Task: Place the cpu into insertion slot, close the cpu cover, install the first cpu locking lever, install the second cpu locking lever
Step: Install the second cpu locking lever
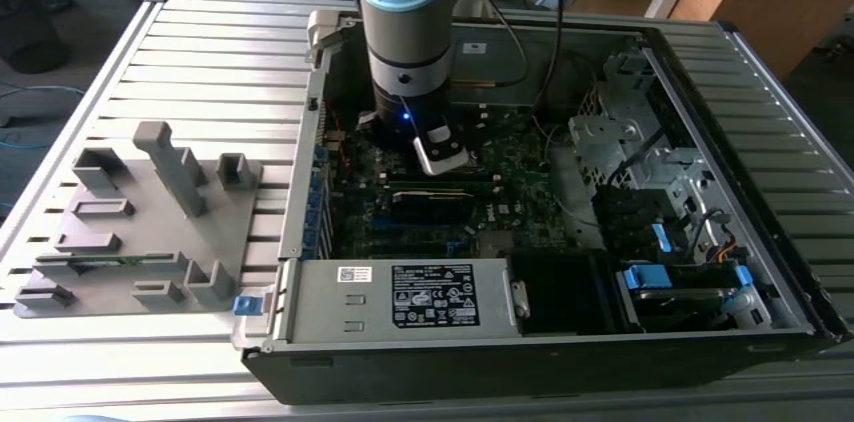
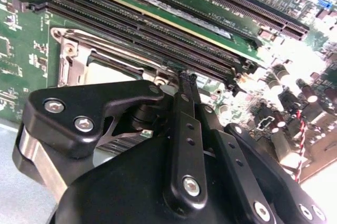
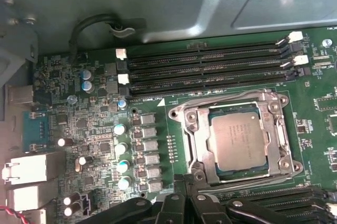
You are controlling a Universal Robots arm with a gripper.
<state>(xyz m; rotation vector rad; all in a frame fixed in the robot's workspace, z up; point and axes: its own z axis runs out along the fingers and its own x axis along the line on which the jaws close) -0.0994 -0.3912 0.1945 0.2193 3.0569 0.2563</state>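
Observation:
The cpu (image 3: 236, 140), a dull silver square, lies flat in the insertion slot (image 3: 213, 174). The silver cpu cover (image 3: 194, 134) lies down around it as a frame. Thin metal levers run along the socket's edges (image 3: 231, 96); I cannot tell whether they are latched. In both wrist views my gripper (image 3: 188, 187) is shut with nothing in it. Its black fingertips (image 2: 185, 79) sit right at the socket's edge, beside the cover's frame (image 2: 68, 61). In the exterior view the arm's wrist (image 1: 407, 92) stands upright over the motherboard (image 1: 441, 217) inside the open computer case (image 1: 694, 72).
Long black memory slots (image 3: 210, 69) run beside the socket. Capacitors (image 3: 122, 148) and rear ports (image 3: 26, 167) lie further off. In the case are a power supply (image 1: 400, 297), a drive cage (image 1: 627, 142) and cables. A grey fixture stand (image 1: 147, 222) sits on the slatted table at the exterior view's left.

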